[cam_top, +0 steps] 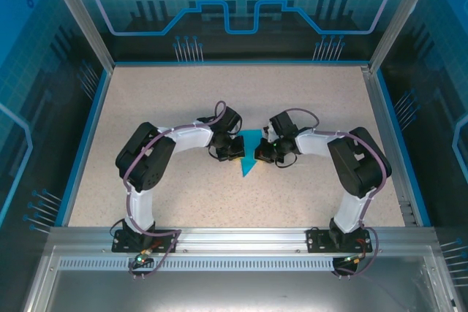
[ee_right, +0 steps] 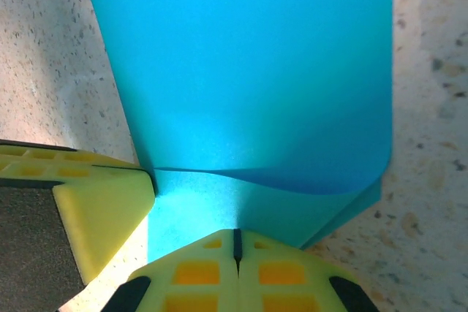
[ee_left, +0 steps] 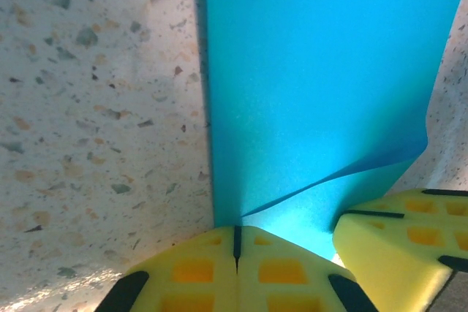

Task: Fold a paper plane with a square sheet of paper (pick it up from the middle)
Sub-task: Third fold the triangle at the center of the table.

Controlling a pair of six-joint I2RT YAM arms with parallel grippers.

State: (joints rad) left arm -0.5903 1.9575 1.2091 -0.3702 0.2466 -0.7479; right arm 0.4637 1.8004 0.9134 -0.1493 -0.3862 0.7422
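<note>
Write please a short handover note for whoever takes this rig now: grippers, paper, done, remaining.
Left gripper: shut, tips at the blue paper's edge; a pinch cannot be confirmed.
Right gripper: shut, tips at the paper from the other side, facing the left one.
Paper: middle of the table, between both grippers, partly folded, one layer curling over another.
Done: first folds begun.
Left: remaining folds and creases.
</note>
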